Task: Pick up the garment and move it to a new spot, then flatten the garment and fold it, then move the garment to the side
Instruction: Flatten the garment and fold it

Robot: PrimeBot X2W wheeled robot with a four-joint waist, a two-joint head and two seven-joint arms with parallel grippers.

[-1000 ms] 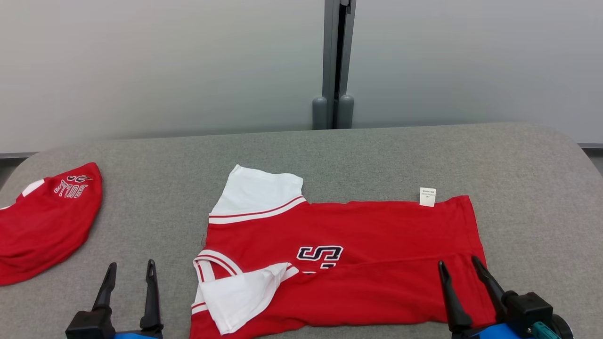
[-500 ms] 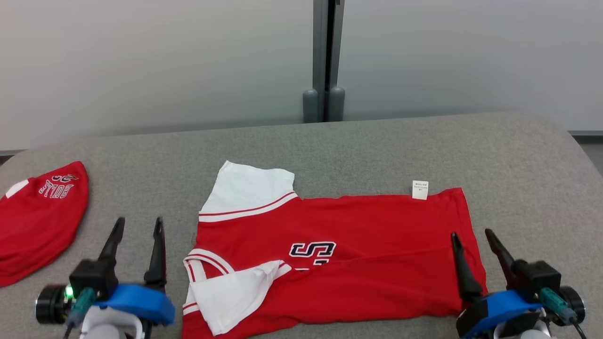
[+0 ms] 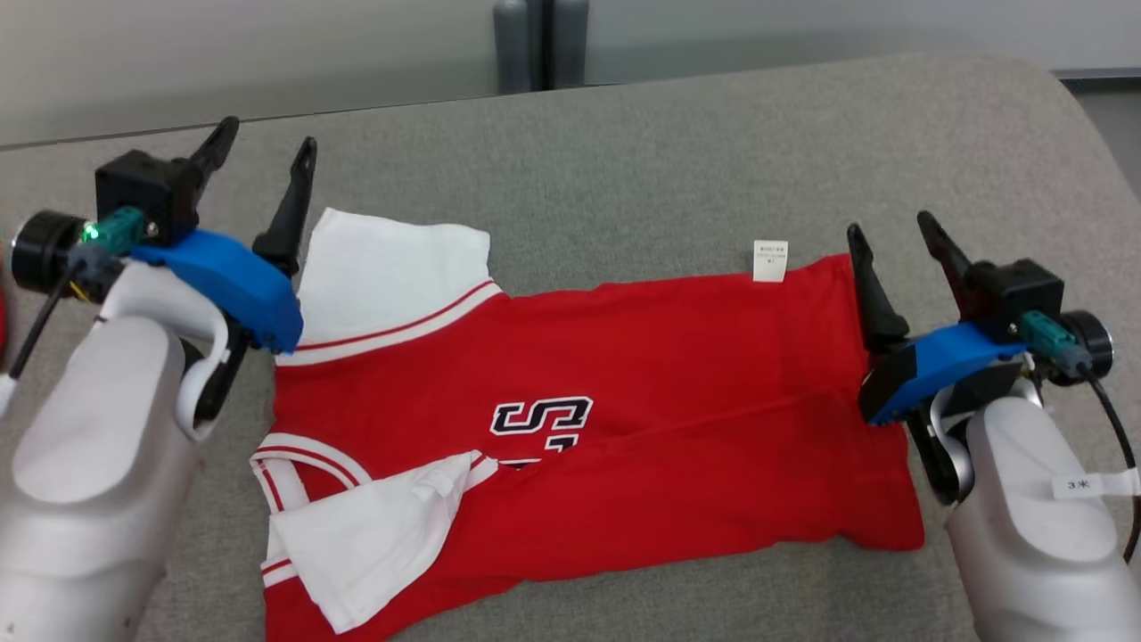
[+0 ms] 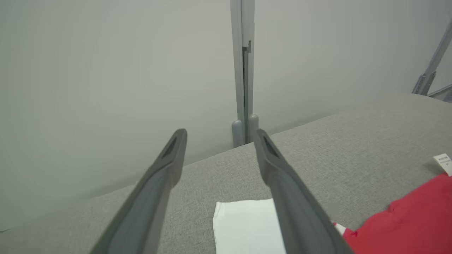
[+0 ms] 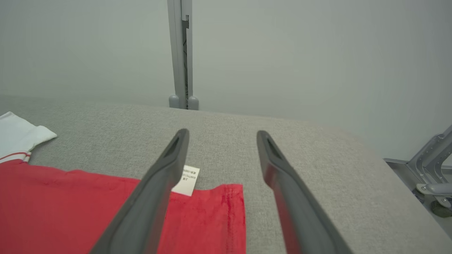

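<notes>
While seemingly mid-fold, pictured flat at the middle of the table (image 3: 669, 134): shirt (image 3: 669, 357); poised wide and empty over table's left and right: left gripper (image 3: 269, 134), right gripper (image 3: 890, 223); next, probably pinching far corners.

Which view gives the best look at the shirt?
Head view: nearly the whole shirt lies in it. Left wrist view catches a white sleeve and some red cloth; right wrist view, the red corner with its label.
</notes>
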